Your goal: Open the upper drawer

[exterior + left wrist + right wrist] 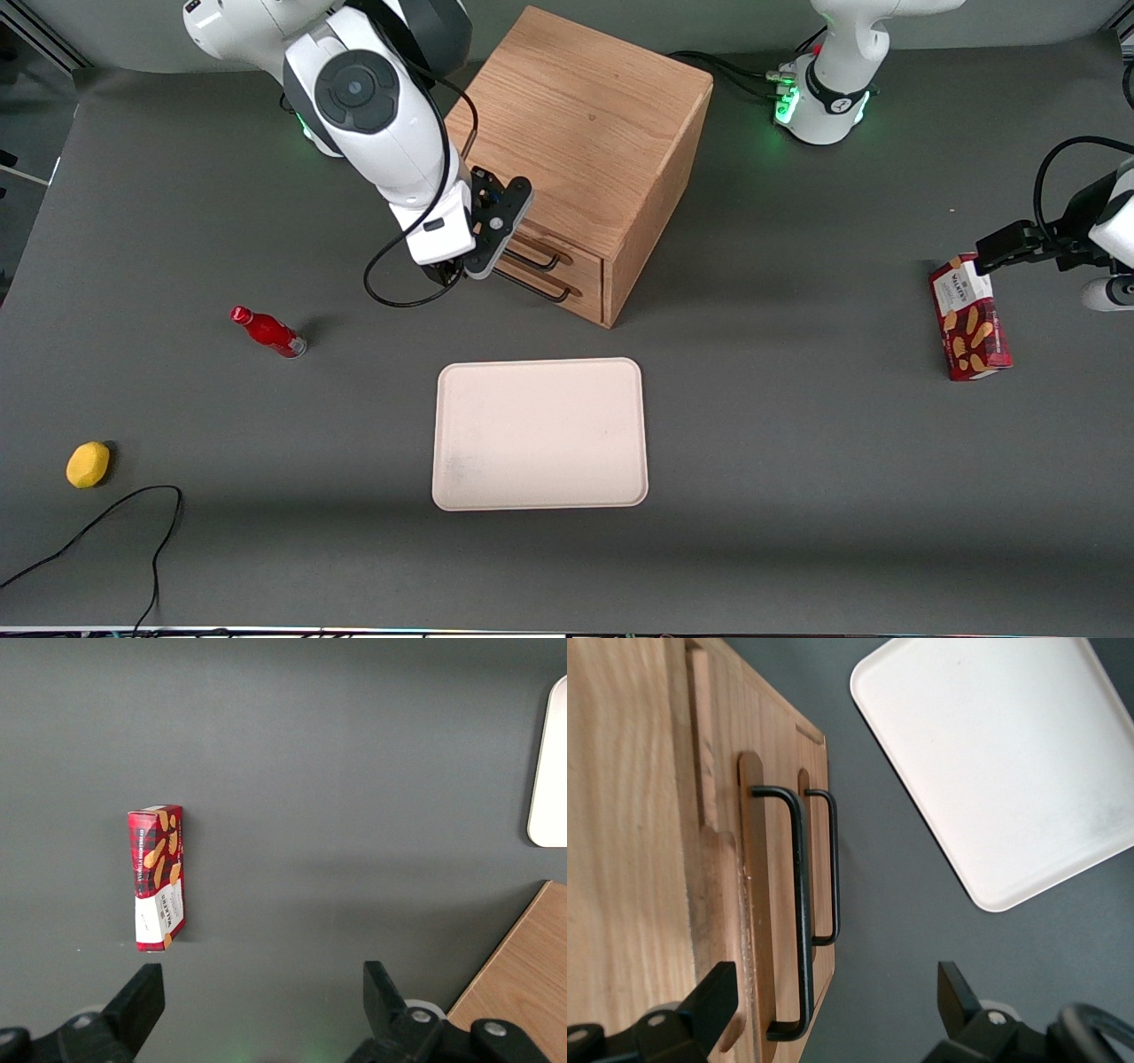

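Upper drawer is sitting in the oak cabinet, which is standing in the upper centre of the front view. It is showing as the higher of two matching drawers, and its front is lying level with the lower drawer; neither is looking pulled out. Each drawer is carrying one thin black bar handle, making two handles: the upper handle and the lower handle.

The hand is hanging in front of the cabinet, above the height of the drawer fronts. In the right wrist view its two fingers are standing wide apart, gripping nothing, and the upper handle is lying below them without touching either.

One cream tray is lying flat on the table, nearer the front camera than the cabinet. One red bottle is lying on its side toward the working arm's end. One yellow lemon is resting nearer the camera than that bottle. One red biscuit box is lying toward the parked arm's end of the table.
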